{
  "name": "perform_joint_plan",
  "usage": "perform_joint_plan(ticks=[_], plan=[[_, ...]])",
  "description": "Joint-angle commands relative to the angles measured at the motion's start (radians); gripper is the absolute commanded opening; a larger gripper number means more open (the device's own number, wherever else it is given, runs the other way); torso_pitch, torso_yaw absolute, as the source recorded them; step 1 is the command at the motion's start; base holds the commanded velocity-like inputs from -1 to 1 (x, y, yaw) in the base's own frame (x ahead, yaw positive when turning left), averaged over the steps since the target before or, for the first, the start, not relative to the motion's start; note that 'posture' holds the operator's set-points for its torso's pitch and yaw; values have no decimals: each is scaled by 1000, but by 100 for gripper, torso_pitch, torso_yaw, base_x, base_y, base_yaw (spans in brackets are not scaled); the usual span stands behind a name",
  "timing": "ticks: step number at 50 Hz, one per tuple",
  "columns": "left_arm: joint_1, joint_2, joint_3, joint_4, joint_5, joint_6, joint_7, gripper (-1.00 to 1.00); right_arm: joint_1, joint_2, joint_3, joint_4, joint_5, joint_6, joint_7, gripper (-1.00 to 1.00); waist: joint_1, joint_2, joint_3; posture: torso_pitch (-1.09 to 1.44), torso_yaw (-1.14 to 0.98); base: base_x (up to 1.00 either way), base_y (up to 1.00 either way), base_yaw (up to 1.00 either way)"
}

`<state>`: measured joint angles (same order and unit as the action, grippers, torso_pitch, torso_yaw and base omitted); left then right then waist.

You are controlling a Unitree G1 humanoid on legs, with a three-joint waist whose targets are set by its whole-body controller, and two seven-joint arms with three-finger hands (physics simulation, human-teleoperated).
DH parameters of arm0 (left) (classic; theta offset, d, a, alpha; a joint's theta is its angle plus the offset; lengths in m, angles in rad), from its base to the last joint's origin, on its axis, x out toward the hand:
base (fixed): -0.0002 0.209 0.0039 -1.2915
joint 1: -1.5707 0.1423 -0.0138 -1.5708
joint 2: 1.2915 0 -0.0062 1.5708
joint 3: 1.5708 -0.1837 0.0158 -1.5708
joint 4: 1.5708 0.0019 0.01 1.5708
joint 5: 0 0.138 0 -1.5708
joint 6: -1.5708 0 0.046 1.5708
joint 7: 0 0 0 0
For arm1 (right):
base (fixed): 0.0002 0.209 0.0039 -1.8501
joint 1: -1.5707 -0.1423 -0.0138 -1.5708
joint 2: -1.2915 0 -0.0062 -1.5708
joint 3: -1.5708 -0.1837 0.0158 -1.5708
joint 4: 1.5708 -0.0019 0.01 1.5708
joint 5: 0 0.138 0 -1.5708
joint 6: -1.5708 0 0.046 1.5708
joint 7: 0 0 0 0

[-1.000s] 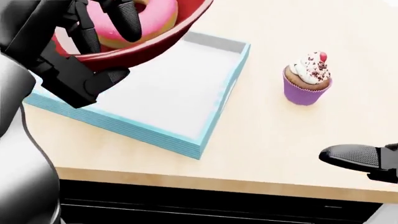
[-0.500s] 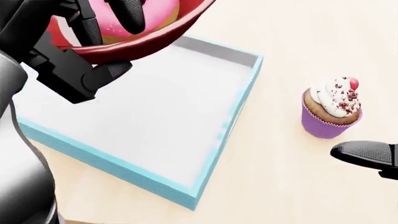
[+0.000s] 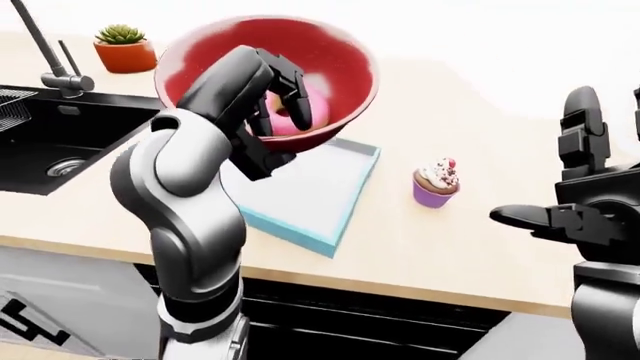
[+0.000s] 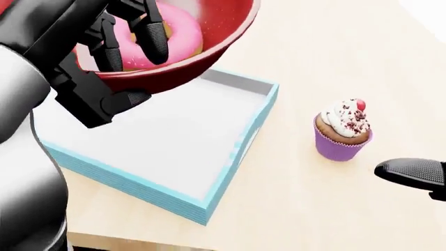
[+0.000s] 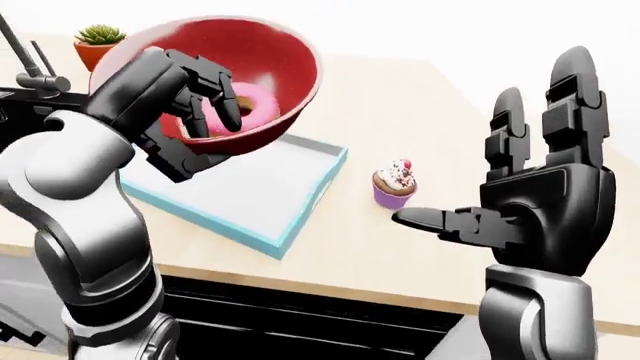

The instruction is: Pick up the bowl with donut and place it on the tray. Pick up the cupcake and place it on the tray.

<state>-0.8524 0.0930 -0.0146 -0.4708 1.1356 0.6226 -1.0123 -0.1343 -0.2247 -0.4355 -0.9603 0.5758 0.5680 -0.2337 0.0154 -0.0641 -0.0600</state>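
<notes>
My left hand [image 4: 122, 68] is shut on the rim of a red bowl [image 3: 330, 60], fingers inside, thumb under it. A pink-iced donut [image 4: 180, 31] lies in the bowl. The bowl hangs tilted in the air above the upper left part of a blue-walled tray [image 4: 237, 151] with a white floor. A cupcake [image 4: 343, 133] in a purple wrapper, with white icing and a red cherry, stands on the wooden counter to the right of the tray. My right hand [image 5: 520, 187] is open, fingers spread upward, raised right of the cupcake and apart from it.
A black sink [image 3: 40, 142] with a tap [image 3: 55, 67] lies at the left of the left-eye view. A potted succulent [image 3: 125, 46] stands beyond it. The counter's near edge [image 3: 400, 289] runs below the tray, with dark drawers under it.
The head camera has shifted, so tray and cupcake sit differently in the picture. The bowl stays held over the tray and now shows more of the donut. The right hand stays open.
</notes>
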Motion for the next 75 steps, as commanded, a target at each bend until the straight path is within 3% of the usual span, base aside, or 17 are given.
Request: perform_joint_plan(ticks=[1,11,18,29,39,57,75], plan=[[-60,21,20,9,-23,-16,41,-100,-16,-6,3,-20,-7,-21,3,100,1,-2,-16,-19,0,0,0,0],[-116,134,75,284,-198,-80,253,-100,-29,-7,12,-23,-12,-8,1,100,-3,6,-33,-19,0,0,0,0],[-129,187,82,475,-265,-150,407,-100,-37,-9,14,-21,-12,-2,-2,100,-2,10,-47,-19,0,0,0,0],[-158,199,59,622,-234,-242,505,-100,-40,-13,15,-18,-9,-4,-5,100,6,1,-54,-19,0,0,0,0],[-189,199,70,774,-252,-295,594,-100,-33,-3,21,-2,-25,-26,12,100,7,6,-65,-19,0,0,0,0],[-127,202,65,814,-249,-301,612,-100,-25,5,22,4,-33,-35,20,100,-1,21,-94,-19,0,0,0,0],[-64,218,80,799,-272,-275,613,-100,-31,-5,10,-6,-15,-20,4,100,-13,25,-93,-19,0,0,0,0]])
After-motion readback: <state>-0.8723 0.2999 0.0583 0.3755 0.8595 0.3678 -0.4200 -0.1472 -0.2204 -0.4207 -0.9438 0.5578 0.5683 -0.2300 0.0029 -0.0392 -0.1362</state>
